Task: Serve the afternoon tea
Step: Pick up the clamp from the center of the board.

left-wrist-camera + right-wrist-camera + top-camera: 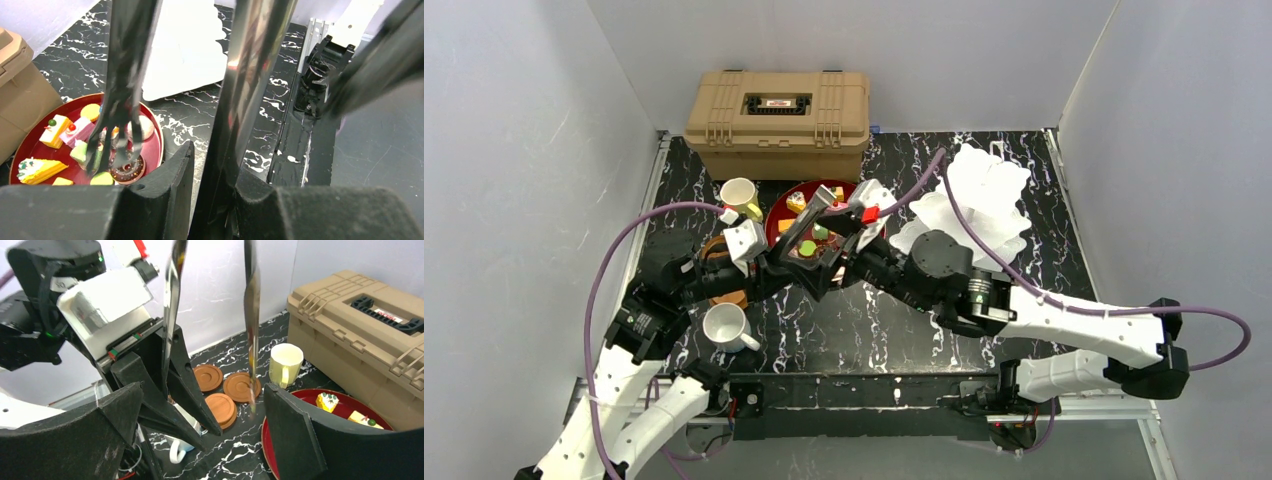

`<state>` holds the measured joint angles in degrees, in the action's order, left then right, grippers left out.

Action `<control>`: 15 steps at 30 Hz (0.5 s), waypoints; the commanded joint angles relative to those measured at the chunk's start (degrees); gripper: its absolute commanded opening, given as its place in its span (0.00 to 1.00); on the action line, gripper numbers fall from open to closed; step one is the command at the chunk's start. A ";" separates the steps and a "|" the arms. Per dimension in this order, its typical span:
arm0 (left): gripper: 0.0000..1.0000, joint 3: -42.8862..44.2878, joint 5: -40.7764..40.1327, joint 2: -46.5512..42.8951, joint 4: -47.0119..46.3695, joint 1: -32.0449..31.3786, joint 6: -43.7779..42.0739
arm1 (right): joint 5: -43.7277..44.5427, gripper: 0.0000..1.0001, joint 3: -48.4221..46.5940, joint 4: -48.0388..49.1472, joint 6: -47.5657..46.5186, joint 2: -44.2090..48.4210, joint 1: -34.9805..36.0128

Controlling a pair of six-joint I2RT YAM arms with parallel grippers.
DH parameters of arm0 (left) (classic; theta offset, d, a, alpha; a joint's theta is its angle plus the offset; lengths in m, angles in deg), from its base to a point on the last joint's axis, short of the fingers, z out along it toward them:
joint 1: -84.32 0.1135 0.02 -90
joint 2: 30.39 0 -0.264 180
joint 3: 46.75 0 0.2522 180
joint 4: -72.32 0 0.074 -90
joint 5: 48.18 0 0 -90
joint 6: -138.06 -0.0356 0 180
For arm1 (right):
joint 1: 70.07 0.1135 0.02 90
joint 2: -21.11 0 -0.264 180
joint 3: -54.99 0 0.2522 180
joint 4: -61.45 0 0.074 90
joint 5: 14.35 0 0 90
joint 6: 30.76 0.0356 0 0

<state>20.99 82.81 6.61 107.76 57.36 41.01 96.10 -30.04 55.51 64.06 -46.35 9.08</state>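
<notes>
Plainly, white walls (524, 150) box a black marbled table (874, 335); left jaws pinch metal tongs (250, 75), right jaws gape wide.

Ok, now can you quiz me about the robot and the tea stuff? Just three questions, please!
1. Pick one: the left claw is shut on A) a spoon, B) metal tongs, C) a saucer.
2. True or false: the right claw is wide open.
3. Which stands nearer the tan case, the white mug or the pale-yellow mug?

Key: 1 is B. 2 is true. 3 is the pale-yellow mug.
</notes>
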 commanded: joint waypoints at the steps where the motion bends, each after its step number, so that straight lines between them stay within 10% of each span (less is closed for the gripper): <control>1: 0.05 1.55 1.13 -0.24 0.07 -0.16 -0.34 | -0.41 0.98 -1.29 2.33 0.06 -2.38 0.12; 15: 0.05 1.39 1.19 -0.52 0.48 -0.18 -0.50 | -1.96 0.98 -1.37 3.36 -0.89 -2.00 0.03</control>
<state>21.01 82.92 6.32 108.04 57.36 41.16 94.52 -30.04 55.81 63.75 -50.46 8.95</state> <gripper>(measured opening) 0.208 0.984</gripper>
